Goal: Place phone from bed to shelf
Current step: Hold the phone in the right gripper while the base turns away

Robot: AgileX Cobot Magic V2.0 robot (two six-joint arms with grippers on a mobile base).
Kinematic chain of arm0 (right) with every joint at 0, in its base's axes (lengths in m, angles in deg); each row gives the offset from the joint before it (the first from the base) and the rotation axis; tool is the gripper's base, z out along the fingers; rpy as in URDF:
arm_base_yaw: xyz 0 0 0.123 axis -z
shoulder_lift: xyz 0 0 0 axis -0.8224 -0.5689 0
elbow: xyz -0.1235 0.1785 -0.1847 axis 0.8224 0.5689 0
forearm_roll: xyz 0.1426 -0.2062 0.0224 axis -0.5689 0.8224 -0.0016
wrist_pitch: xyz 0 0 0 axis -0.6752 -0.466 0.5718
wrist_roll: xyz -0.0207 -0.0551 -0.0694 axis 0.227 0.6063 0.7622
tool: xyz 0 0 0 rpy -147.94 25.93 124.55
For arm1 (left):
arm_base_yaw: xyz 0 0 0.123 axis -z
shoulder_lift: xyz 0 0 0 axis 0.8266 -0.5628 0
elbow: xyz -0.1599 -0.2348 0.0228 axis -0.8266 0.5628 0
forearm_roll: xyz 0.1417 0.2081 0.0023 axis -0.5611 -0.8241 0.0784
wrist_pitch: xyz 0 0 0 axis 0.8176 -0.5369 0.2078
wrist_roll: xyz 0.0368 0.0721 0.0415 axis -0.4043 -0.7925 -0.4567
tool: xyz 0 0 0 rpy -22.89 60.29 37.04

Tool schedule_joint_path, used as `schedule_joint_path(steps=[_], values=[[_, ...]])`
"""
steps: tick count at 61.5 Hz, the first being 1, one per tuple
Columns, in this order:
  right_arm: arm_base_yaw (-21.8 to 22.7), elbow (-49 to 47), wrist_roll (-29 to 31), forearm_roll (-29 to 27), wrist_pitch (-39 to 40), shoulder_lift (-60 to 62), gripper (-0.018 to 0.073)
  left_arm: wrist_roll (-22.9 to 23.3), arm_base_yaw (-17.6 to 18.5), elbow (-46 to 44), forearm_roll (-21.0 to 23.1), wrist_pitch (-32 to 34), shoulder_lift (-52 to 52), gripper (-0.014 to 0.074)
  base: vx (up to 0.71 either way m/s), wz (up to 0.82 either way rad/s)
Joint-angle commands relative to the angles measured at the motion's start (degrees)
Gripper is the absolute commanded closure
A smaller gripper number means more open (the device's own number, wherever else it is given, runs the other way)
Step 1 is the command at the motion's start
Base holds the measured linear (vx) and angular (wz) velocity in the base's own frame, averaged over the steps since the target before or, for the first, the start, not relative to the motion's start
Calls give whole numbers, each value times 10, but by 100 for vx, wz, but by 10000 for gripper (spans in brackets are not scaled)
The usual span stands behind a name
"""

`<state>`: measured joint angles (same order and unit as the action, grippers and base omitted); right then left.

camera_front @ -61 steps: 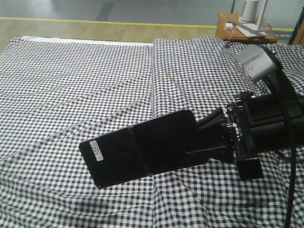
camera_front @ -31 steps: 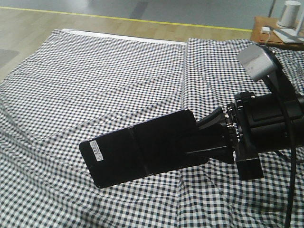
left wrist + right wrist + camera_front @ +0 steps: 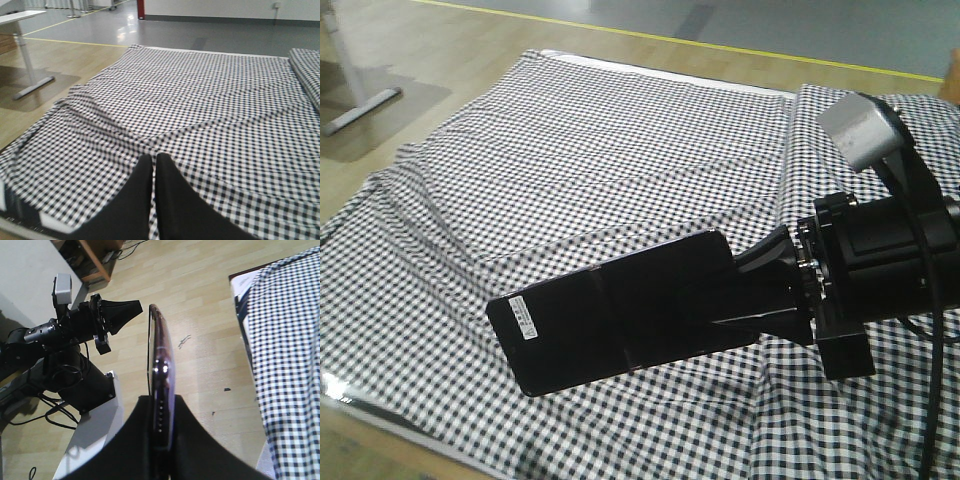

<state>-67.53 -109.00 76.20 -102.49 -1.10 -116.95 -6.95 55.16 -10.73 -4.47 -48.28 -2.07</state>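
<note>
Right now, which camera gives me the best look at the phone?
The exterior front-facing view: the phone shows most of its broad face, sticker included, held by the right claw above the bed. The right wrist view shows it only edge-on. The left wrist view misses it, showing the shut left claw and bed.

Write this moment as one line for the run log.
right claw: shut on phone | phone: held in air, off bed | left claw: shut, empty | shelf: in view

phone [image 3: 620, 325] above bed [image 3: 620, 150], right pincer [image 3: 748, 300] at its end (floor [image 3: 470, 45] behind)
</note>
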Motion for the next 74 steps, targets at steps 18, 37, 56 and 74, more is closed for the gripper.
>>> schedule_joint_path(steps=[18, 37, 56, 74], values=[[0, -14, 2, -53, -44, 14, 561, 2, 2, 1, 4, 42, 3, 596, -10, 37], [0, -14, 2, -53, -44, 14, 561, 2, 2, 1, 4, 42, 3, 596, -12, 47], [0, -14, 2, -53, -44, 14, 561, 2, 2, 1, 4, 42, 3, 596, -13, 50], [0, -14, 2, -53, -44, 14, 561, 2, 2, 1, 4, 42, 3, 596, -13, 51]])
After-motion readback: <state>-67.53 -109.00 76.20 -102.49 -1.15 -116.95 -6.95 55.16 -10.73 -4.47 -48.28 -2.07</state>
